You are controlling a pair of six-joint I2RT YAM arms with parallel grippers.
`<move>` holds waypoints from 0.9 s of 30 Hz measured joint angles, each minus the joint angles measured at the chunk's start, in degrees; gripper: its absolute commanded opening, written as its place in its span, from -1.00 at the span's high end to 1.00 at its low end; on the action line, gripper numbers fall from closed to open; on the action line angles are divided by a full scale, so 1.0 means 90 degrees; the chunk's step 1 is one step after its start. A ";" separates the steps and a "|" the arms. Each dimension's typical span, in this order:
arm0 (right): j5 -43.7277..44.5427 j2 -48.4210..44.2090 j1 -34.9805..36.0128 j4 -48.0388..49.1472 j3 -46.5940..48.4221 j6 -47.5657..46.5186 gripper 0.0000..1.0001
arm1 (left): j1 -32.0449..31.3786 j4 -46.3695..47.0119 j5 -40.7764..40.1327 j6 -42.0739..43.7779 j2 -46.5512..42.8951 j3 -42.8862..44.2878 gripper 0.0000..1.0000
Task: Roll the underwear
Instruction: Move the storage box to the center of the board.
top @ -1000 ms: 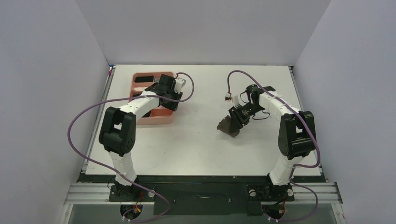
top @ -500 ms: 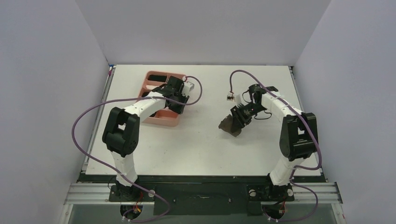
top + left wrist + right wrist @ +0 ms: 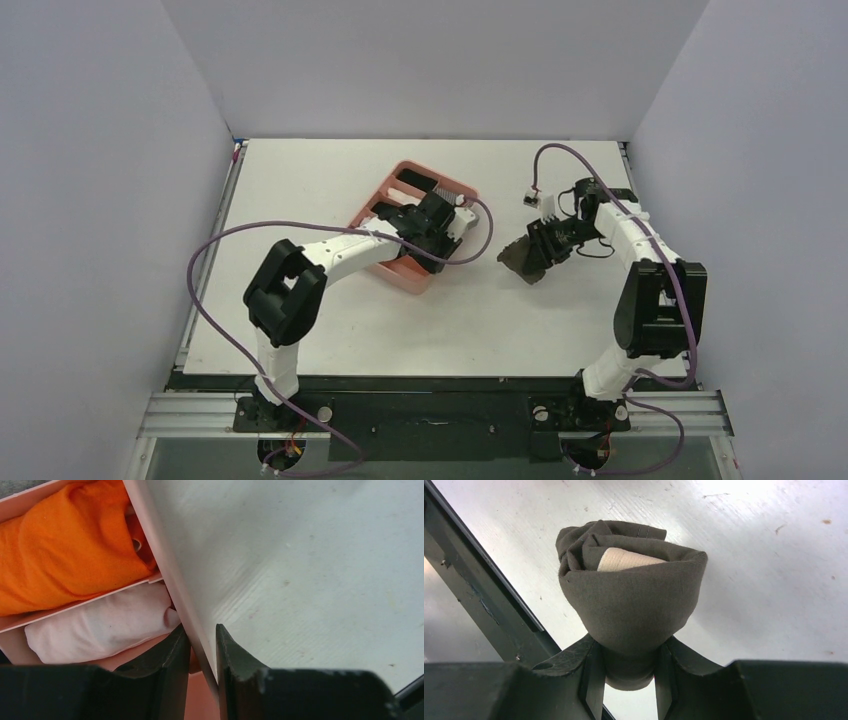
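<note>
The underwear (image 3: pixel 634 600) is a dark grey-brown rolled bundle with a beige waistband strip (image 3: pixel 624 560) showing at its top. My right gripper (image 3: pixel 629 665) is shut on its lower end and holds it just above the white table. From above, the underwear (image 3: pixel 520 258) hangs at the right gripper (image 3: pixel 542 246), right of centre. My left gripper (image 3: pixel 202 645) is shut on the thin side wall of the pink tray (image 3: pixel 162 560), one finger inside and one outside. In the top view the left gripper (image 3: pixel 440 225) sits at the right side of the tray (image 3: pixel 378 190).
The tray holds an orange rolled cloth (image 3: pixel 65 545) and a pale pink-white rolled cloth (image 3: pixel 100 627) in separate compartments. A dark rail (image 3: pixel 479 600) marks the table's edge. Grey walls enclose the table on three sides.
My left arm has dragged the pink tray rightwards towards the table's middle and turned it. The right arm has carried the underwear a little right and back.
</note>
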 measured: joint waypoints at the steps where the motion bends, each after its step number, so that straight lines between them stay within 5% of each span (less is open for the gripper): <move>1: 0.0017 -0.0044 -0.0051 0.0000 -0.0010 0.0000 1.00 | -0.0109 0.0002 0.0019 -0.0053 0.0024 0.0034 0.76; 9: 0.0226 -0.0401 -0.0165 0.0041 -0.0063 0.0257 1.00 | -0.0359 0.0041 0.0406 -0.0398 0.0075 0.0080 -0.11; 16: 0.0423 -0.0573 -0.0102 0.0107 0.0080 0.0656 1.00 | -0.0257 0.0175 0.0809 -0.0381 -0.0075 -0.0134 -0.68; 21: 0.0826 -0.0699 0.0437 0.0311 0.0289 0.0986 1.00 | 0.0289 0.0175 0.1423 -0.0202 -0.0675 -0.0386 -0.74; 27: 0.1494 -0.0942 0.1525 0.0843 0.0537 0.1537 1.00 | 0.1979 0.0061 0.2528 0.0308 -0.1746 -0.0488 -0.75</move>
